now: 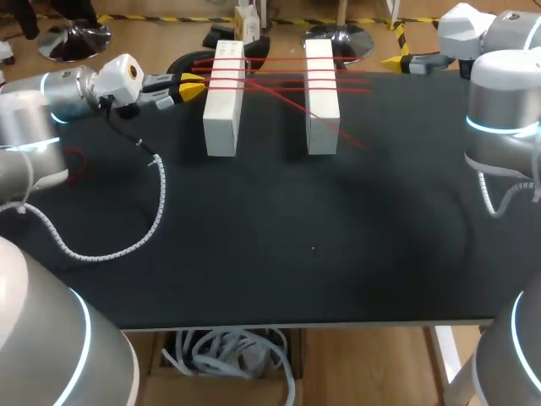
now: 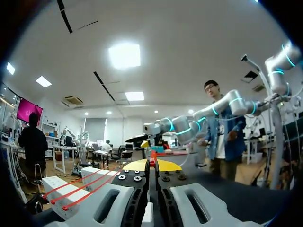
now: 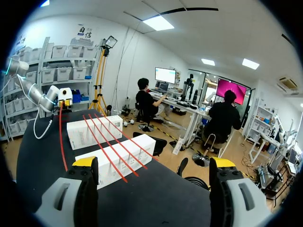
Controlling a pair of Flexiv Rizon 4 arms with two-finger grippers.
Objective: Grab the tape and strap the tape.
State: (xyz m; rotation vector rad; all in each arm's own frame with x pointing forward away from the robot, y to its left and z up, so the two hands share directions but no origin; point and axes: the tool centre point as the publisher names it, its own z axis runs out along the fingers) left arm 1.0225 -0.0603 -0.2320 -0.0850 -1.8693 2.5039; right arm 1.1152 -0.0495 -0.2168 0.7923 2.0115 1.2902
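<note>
1. Black desk (image 1: 338, 254) filled the head view. Two white blocks stood toward its far edge, side by side with a gap between them: the left-hand block (image 1: 222, 101) and the right-hand block (image 1: 321, 97).
2. Red tape (image 1: 270, 80) crossed the tops of both blocks in several strands. One strand slanted through the air past the right-hand block.
3. I found my left tool (image 1: 193, 87) just beside the left-hand block, level with its top, at the strands' left ends.
4. Left wrist view: its yellow tips were pressed together, pinching a bit of red tape between them. The taped blocks sat off to one side of the fingers.
5. My right tool (image 1: 396, 61) hung at the desk's far right edge, well apart from the blocks.
6. Right wrist view: its fingers (image 3: 85, 163) were spread wide with nothing between them. Blocks and tape lay ahead, and one strand ran from the left tool toward the nearer block.
7. White coiled cable (image 1: 127, 245) lay looped on the desk below my left arm.
</note>
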